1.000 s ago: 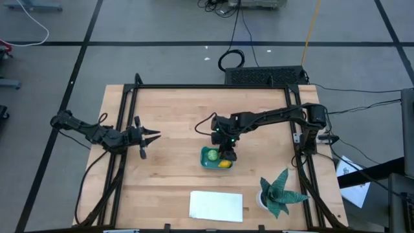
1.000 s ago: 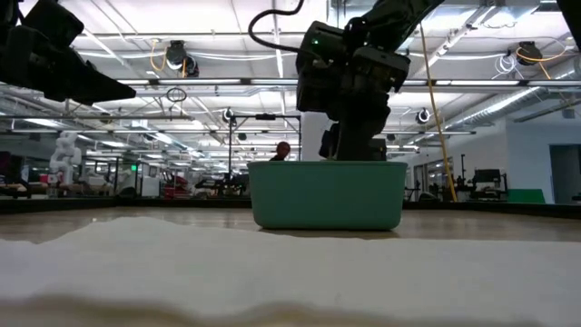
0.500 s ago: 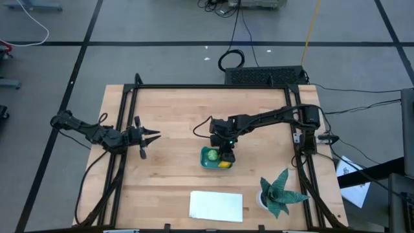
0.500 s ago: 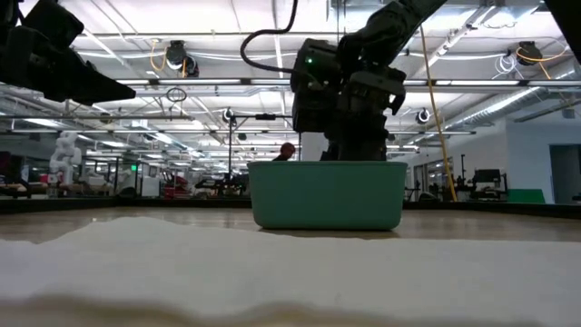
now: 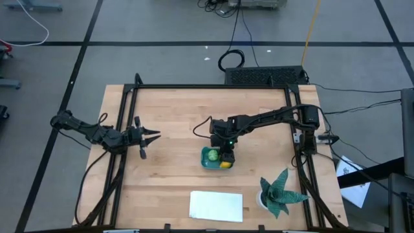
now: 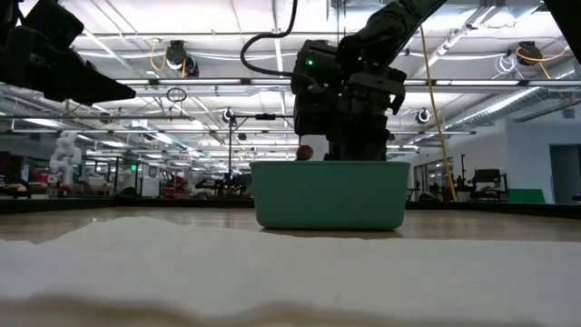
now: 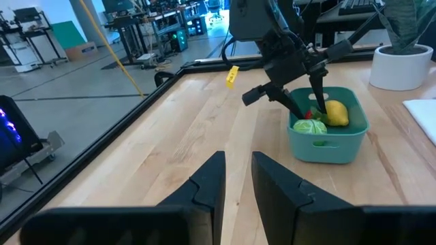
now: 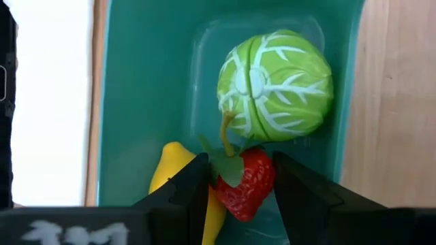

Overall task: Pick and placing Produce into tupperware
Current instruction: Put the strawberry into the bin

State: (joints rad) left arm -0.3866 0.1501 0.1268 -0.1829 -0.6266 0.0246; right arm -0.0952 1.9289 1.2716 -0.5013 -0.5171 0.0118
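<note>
While my right gripper point(image 8: 235, 180) is pinching one red strawberry point(image 8: 246, 184) inside the one teal tub point(image 5: 216, 158) at frame centre, one green cabbage point(image 8: 275, 85) and one lemon point(image 8: 178, 178), half hidden, are lying alongside. Left gripper point(image 5: 150, 137) is hanging spread, mid-left.

The tub point(image 5: 217, 159) sits near the middle of the bench point(image 5: 174, 110), holding the cabbage point(image 5: 211, 155), lemon point(image 5: 224, 164) and strawberry point(image 8: 244, 184). The right end effector point(image 5: 226, 155) reaches down into it, around the strawberry. The left end effector point(image 5: 151, 136) hangs well apart to the left; a sheet point(image 5: 216, 205) lies at the near edge, with a plant point(image 5: 279, 192) to its right.
</note>
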